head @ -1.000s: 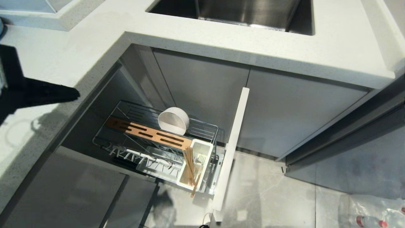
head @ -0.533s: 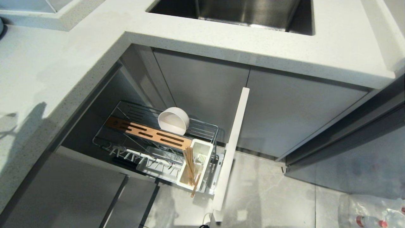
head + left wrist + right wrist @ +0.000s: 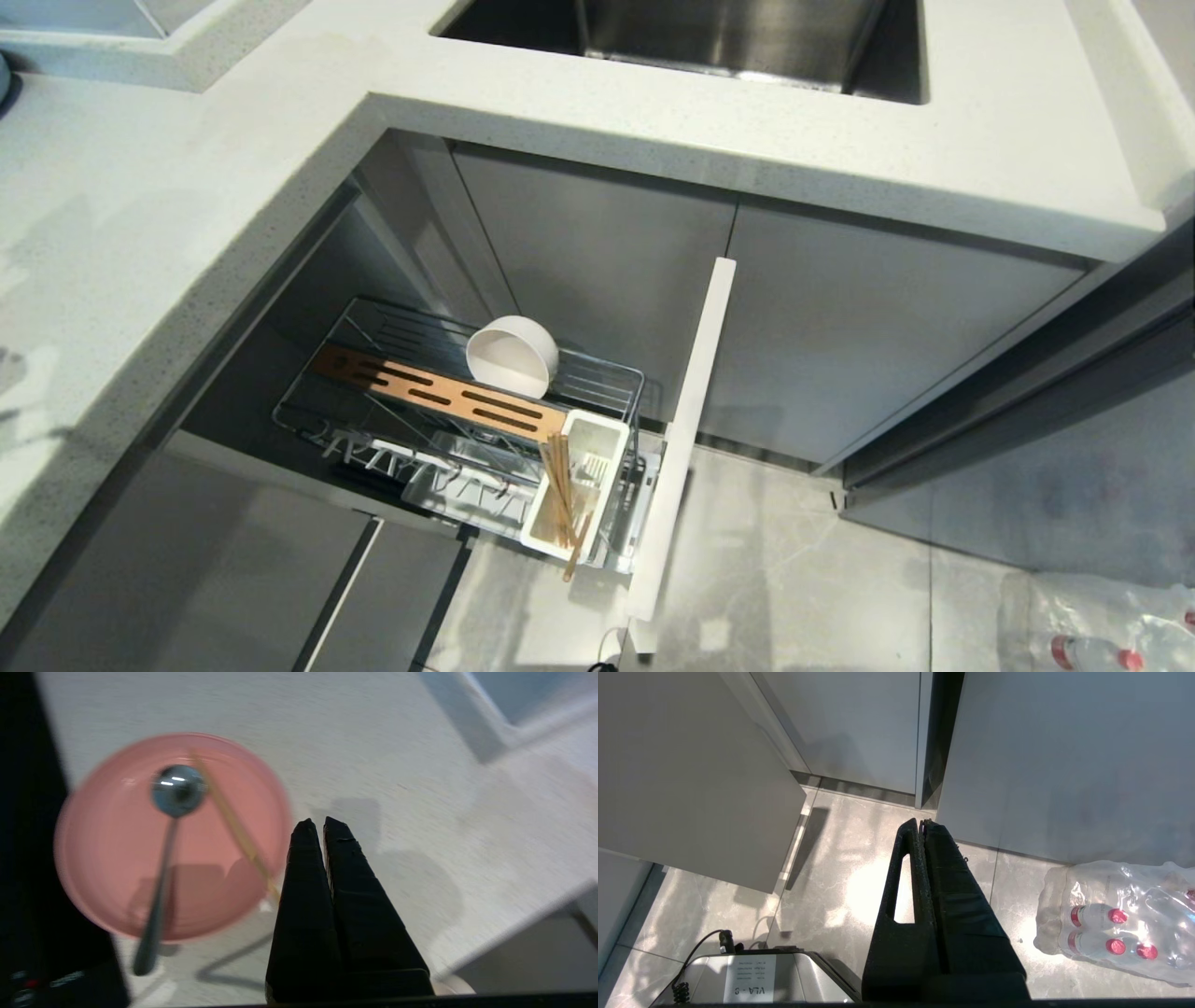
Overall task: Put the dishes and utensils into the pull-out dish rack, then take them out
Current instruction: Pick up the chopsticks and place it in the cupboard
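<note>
Swung out of the head view, the left claw (image 3: 314, 826) is held pressed together, empty, over the bench (image 3: 397, 742) beside the plate (image 3: 117, 868) carrying the spoon (image 3: 163, 858); bowl (image 3: 512, 357) and chopsticks (image 3: 562, 504) are racked, so loading is judged unfinished.

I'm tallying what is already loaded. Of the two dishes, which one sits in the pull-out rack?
The cream-white bowl, tipped on its edge in the pull-out rack. The pink plate lies flat on the countertop, carrying the spoon.
</note>
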### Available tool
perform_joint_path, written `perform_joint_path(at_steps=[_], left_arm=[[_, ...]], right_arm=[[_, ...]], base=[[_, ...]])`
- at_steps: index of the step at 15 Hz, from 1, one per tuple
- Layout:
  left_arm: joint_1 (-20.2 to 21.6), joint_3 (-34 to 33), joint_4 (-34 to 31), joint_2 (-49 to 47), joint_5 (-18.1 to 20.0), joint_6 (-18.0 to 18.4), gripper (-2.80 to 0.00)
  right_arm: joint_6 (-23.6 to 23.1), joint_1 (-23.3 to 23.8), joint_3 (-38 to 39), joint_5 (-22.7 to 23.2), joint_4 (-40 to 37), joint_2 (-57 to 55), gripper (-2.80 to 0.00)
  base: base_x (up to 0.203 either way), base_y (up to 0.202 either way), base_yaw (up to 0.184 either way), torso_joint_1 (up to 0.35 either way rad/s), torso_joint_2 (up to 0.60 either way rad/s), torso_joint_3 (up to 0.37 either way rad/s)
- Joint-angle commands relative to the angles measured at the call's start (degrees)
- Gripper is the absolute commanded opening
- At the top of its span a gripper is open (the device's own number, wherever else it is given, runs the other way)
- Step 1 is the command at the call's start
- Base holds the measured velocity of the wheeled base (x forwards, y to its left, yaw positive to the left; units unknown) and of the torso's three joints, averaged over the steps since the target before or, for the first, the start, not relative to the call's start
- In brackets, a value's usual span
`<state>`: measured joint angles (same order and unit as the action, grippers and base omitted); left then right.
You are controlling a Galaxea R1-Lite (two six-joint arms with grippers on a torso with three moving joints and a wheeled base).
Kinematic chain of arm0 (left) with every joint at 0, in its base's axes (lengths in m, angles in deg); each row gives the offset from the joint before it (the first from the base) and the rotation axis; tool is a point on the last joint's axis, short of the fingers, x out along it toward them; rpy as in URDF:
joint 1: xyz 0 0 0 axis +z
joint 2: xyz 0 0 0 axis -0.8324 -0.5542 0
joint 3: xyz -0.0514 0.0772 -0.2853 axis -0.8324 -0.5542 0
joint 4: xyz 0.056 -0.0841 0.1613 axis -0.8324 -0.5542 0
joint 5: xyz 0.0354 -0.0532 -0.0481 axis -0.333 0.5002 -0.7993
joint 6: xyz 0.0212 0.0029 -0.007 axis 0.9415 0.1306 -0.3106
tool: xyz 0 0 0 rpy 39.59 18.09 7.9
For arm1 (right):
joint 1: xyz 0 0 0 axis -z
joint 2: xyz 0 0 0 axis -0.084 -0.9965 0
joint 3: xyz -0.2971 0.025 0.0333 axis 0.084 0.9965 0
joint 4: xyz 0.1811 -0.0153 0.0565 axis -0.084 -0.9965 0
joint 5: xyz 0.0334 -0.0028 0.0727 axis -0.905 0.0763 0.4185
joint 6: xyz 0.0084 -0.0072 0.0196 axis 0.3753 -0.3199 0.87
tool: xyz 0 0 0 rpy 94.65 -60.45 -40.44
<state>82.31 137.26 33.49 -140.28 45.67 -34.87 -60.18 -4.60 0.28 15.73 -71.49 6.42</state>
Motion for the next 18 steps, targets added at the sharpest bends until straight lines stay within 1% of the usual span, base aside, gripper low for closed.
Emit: perform_joint_path(at_steps=[1,2,4,6,9,10,11,13,15,18], left_arm=[[6.8,-0.2,-0.5,-2.3,1.4,-0.3,-2.80],[11.0,0.1,-1.8,-3.7,3.9,-0.4,-2.80],[17.7,0.5,-4.8,-6.7,9.8,-0.7,-2.80],[22.2,0.1,-6.1,-9.5,16.3,-1.5,-2.80],[23.7,-1.9,-6.4,-10.9,22.5,-4.2,-2.80],[23.7,-2.7,-6.4,-11.0,23.8,-4.6,-2.80],[23.6,-3.1,-6.3,-11.1,24.9,-6.1,0.00],[23.6,-3.3,-6.4,-11.4,26.6,-7.0,0.00],[23.7,-3.4,-6.3,-11.7,26.6,-8.1,0.00],[23.6,-5.7,-5.9,-12.3,26.9,-8.6,0.00]], right_arm=[[0.0,0.0,0.1,0.0,0.0,0.0,-2.80],[0.0,0.0,0.1,0.0,0.0,0.0,-2.80],[0.0,0.0,0.1,0.0,0.0,0.0,-2.80],[0.0,0.0,0.1,0.0,0.0,0.0,-2.80],[0.0,0.0,0.1,0.0,0.0,0.0,-2.80],[0.0,0.0,0.1,0.0,0.0,0.0,-2.80],[0.0,0.0,0.1,0.0,0.0,0.0,-2.80],[0.0,0.0,0.1,0.0,0.0,0.0,-2.80],[0.0,0.0,0.1,0.0,0.0,0.0,-2.80],[0.0,0.0,0.1,0.0,0.0,0.0,-2.80]], base=[[0.000,0.000,0.000,0.000,0.00,0.000],[0.000,0.000,0.000,0.000,0.00,0.000],[0.000,0.000,0.000,0.000,0.00,0.000],[0.000,0.000,0.000,0.000,0.00,0.000],[0.000,0.000,0.000,0.000,0.00,0.000],[0.000,0.000,0.000,0.000,0.00,0.000],[0.000,0.000,0.000,0.000,0.00,0.000],[0.000,0.000,0.000,0.000,0.00,0.000],[0.000,0.000,0.000,0.000,0.00,0.000],[0.000,0.000,0.000,0.000,0.00,0.000]])
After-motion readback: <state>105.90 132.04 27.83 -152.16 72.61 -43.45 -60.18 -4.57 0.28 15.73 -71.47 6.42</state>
